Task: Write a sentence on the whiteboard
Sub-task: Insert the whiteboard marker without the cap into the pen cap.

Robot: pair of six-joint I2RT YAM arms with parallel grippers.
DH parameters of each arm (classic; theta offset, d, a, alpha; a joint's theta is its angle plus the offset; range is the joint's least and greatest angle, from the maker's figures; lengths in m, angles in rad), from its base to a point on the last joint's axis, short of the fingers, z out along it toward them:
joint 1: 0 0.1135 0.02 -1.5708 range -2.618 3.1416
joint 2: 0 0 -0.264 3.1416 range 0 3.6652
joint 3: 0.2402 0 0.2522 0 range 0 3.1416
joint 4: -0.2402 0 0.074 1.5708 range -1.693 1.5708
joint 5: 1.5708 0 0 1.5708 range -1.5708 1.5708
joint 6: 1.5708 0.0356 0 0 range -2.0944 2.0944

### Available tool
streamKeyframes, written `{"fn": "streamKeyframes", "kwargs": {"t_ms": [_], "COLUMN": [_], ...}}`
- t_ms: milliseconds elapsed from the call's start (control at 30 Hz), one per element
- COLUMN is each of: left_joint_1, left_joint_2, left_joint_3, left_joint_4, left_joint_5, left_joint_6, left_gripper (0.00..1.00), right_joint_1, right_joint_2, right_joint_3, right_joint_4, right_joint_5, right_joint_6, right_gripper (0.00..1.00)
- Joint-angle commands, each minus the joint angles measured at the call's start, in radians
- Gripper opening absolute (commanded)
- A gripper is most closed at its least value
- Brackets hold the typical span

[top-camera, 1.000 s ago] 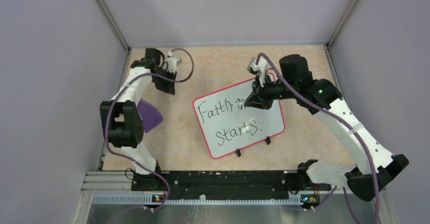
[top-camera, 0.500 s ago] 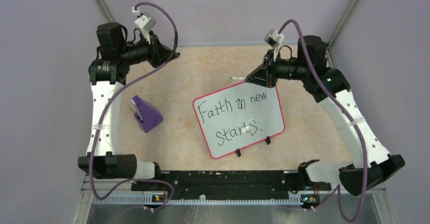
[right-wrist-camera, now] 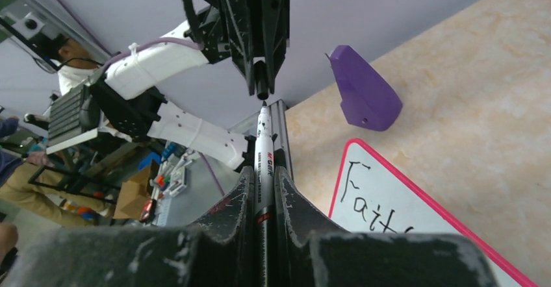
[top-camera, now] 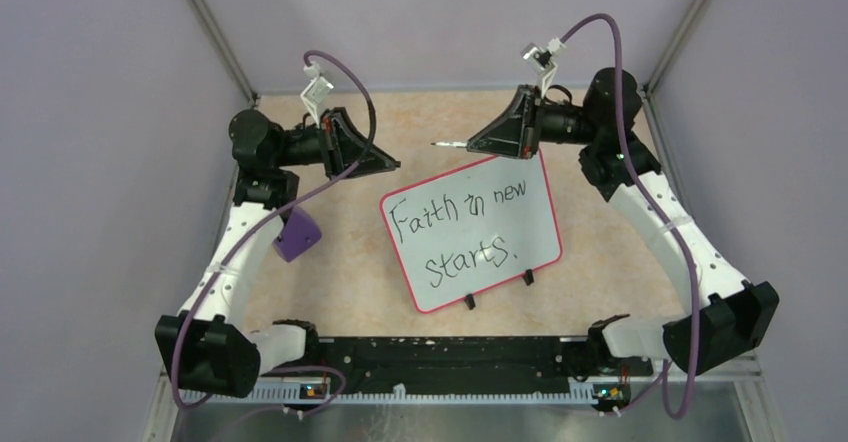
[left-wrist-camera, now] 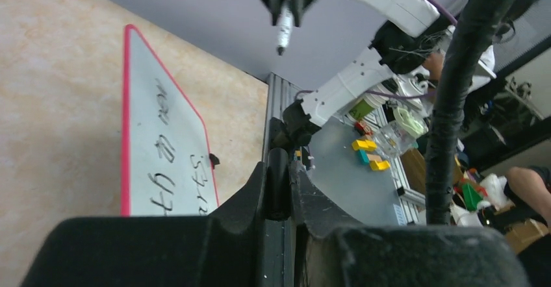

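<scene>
Top external view hides little of the whiteboard [top-camera: 530, 232]: it lies near the middle of the table [top-camera: 350, 282], and the sentence [top-camera: 455, 230] reads whole, "Faith in new starts.", in two lines. The left arm [top-camera: 240, 252] covers part of the purple block [top-camera: 297, 241], which sits left of the board and apart from it. What the left gripper [top-camera: 392, 165] carries cannot be made out from above. The right wrist view shows its fingers together on a short black cap [right-wrist-camera: 262, 87], open end facing the marker [right-wrist-camera: 263, 145]. The right gripper [right-wrist-camera: 263, 186] is clamped on that marker, whose lower barrel is buried between the fingers. The tip sits still some way short of the cap. Both grippers hang above the board's far edge, pointing at each other. The left wrist view sees the board at a steep slant, its near end cut off, the lettering hard to read. The right wrist view catches only a corner with "Fait".

Half a second ago the left gripper was up near the far left corner and the block lay uncovered; it has since swung toward the centre. The right gripper has risen slightly, its marker tip further left. A second ago it hung over the board, hiding "new". The board has not shifted.
</scene>
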Motion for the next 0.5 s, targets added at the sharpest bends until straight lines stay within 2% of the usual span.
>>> {"fn": "streamKeyframes", "kwargs": {"t_ms": [0,100,233,467], "left_joint_1": [-0.060,-0.055,-0.054,-0.059], "left_joint_2": [-0.071,-0.074,-0.074,-0.096], "left_joint_3": [-0.024,-0.034,-0.020,-0.052], "left_joint_4": [0.303,0.301,0.177,0.214], "left_joint_5": [-0.023,-0.060,-0.062,-0.062], "left_joint_6": [-0.195,-0.189,-0.091,-0.122], "left_gripper": [0.00,0.00,0.00,0.00], "right_joint_1": [0.033,0.031,0.029,0.036], "right_joint_2": [0.001,0.003,0.009,-0.005], "right_joint_3": [0.002,-0.007,0.019,-0.041], "right_joint_4": [0.215,0.202,0.114,0.213], "right_joint_5": [-0.046,-0.036,-0.015,-0.044], "right_joint_6": [0.152,0.146,0.071,0.144], "right_gripper": [0.00,0.00,0.00,0.00]}}
